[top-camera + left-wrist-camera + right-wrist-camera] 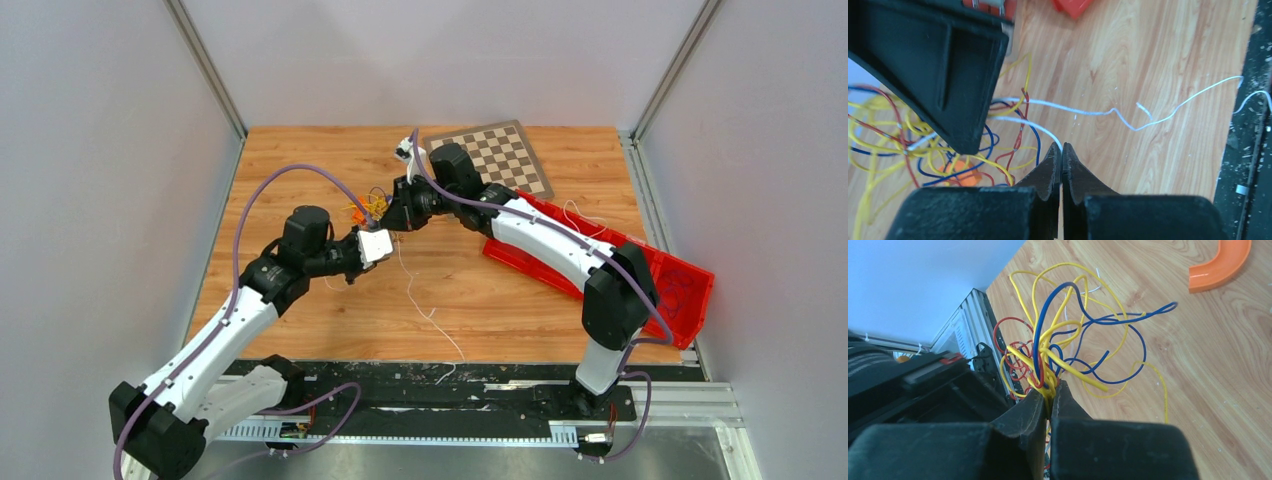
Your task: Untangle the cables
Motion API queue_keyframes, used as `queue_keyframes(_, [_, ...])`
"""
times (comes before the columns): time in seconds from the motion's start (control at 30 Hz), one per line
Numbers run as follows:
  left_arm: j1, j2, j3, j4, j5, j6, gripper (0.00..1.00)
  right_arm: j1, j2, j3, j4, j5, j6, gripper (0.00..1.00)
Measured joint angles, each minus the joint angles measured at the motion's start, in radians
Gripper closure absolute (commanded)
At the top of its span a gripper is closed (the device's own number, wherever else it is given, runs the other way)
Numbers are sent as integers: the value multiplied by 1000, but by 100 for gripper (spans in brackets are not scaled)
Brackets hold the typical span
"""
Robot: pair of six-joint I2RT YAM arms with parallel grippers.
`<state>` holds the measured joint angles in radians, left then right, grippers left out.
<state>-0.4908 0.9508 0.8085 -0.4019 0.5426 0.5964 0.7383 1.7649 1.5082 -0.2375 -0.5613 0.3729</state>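
Observation:
The cables are a tangle of thin yellow, blue and red wires (1068,335), lifted above the wood table between the two grippers; the tangle also shows in the top view (366,204) and the left wrist view (908,140). My right gripper (1050,388) is shut on the base of this bunch; in the top view it (388,218) sits just right of the tangle. My left gripper (1062,150) is shut on a white wire (1083,112) that runs out of the tangle. The white wire trails across the table toward the near edge (425,308). The left gripper (390,240) is close below the right one.
A red tray (680,290) lies at the right under the right arm, with a white wire (574,214) on it. A chessboard (500,155) lies at the back. Orange curved pieces lie on the wood (1220,265) (962,173). The table's black front edge (1248,150) is near.

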Motion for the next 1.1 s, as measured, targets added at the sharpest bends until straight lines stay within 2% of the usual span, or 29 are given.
queue_keyframes(0.17, [-50, -39, 74, -52, 32, 10, 100, -4, 0, -10, -9, -20, 10, 86])
queue_keyframes(0.33, [-122, -53, 146, -136, 66, 35, 100, -29, 19, 14, -11, -78, 24, 85])
queue_keyframes(0.6, [-125, -13, 250, -239, 81, 29, 100, -50, 98, 66, -21, -186, 46, 86])
queue_keyframes(0.8, [-133, 18, 344, -292, 133, -27, 100, -85, 128, 98, -18, -225, 54, 78])
queue_keyframes(0.9, [-166, 16, 401, -298, 217, -57, 100, -136, 171, 115, 2, -206, 61, 71])
queue_keyframes(1.0, [-195, 7, 452, -297, 317, -86, 100, -194, 223, 117, 23, -186, 75, 82])
queue_keyframes(1.1, [-204, -8, 488, -296, 381, -117, 100, -239, 268, 116, 25, -183, 95, 83])
